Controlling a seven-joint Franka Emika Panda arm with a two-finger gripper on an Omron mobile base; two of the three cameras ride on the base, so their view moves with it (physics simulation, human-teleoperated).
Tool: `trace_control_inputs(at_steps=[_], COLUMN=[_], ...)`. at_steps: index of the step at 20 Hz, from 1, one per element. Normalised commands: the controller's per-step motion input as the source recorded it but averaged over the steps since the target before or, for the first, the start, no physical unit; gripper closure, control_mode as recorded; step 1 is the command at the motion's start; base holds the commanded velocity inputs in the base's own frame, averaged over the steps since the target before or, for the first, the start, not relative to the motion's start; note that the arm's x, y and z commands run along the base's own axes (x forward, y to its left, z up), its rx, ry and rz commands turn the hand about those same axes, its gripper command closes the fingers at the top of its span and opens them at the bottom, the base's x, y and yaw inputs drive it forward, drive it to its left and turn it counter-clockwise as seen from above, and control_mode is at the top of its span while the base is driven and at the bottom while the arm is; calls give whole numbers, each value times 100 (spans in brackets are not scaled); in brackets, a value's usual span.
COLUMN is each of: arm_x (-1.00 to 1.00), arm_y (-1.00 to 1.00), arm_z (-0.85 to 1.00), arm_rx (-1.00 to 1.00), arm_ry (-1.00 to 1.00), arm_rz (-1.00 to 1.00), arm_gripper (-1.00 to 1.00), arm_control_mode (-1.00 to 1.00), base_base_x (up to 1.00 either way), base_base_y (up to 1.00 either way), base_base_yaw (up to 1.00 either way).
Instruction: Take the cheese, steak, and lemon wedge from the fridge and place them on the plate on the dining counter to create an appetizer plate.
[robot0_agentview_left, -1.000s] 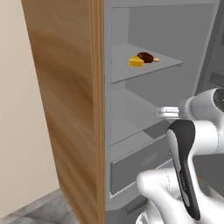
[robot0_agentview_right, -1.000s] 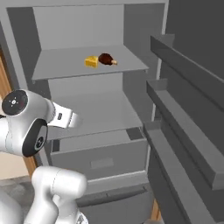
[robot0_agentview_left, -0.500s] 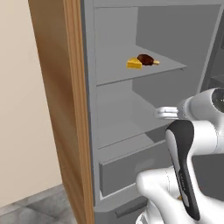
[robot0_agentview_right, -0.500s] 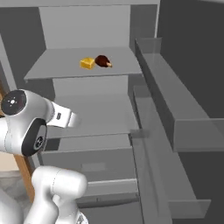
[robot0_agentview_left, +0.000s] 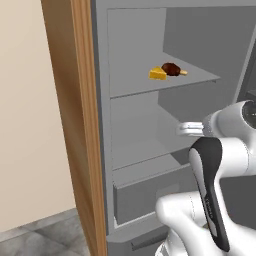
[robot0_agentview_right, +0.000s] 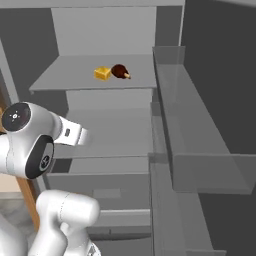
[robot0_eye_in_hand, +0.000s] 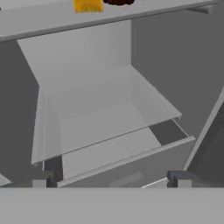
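The jaws stand spread wide with nothing between them; in the hand view the gripper (robot0_eye_in_hand: 109, 180) shows as two dark finger tips (robot0_eye_in_hand: 38, 180) far apart at the bottom, pointed into the fridge (robot0_eye_in_hand: 175, 70) at the level of the middle shelf (robot0_eye_in_hand: 105, 109).

Counted on the upper shelf (robot0_agentview_right: 70, 75): one cheese (robot0_agentview_right: 102, 73), a yellow-orange block, and one steak (robot0_agentview_right: 119, 71), a dark reddish-brown lump lying just beside it, on its right in both base views. A small yellow-orange bit pokes out from the steak's far side (robot0_agentview_left: 183, 72); whether that is the lemon wedge is too small to tell. In the left base view the cheese (robot0_agentview_left: 158, 74) and steak (robot0_agentview_left: 170, 68) sit near the middle of that shelf. In the hand view the cheese (robot0_eye_in_hand: 88, 5) and steak (robot0_eye_in_hand: 118, 1) are cut off by the top edge.

Below the two shelves lies one grey drawer (robot0_agentview_right: 100, 192). The fridge door (robot0_agentview_right: 200, 130) stands open on the right, with grey door bins.

The white arm rises from the base, bends at a dark elbow joint (robot0_agentview_left: 210, 190), and reaches forward roughly level toward the fridge, the wrist (robot0_agentview_right: 72, 134) held well below the upper shelf.
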Motion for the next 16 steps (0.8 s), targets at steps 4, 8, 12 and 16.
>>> trace_control_inputs(at_steps=[4, 8, 12, 16], arm_x=[9, 26, 22, 14], arm_y=[0, -1, -13, -9], arm_z=[-2, 11, 52, 60], arm_rx=[0, 0, 0, 0], arm_ry=[0, 0, -1, -7], arm_rz=[1, 0, 2, 0], arm_gripper=[-100, -100, -100, -100], arm_control_mode=[-100, -100, -100, -100], base_base_x=[25, 0, 0, 0], base_base_y=[0, 0, 0, 0], base_base_yaw=[8, 0, 0, 0])
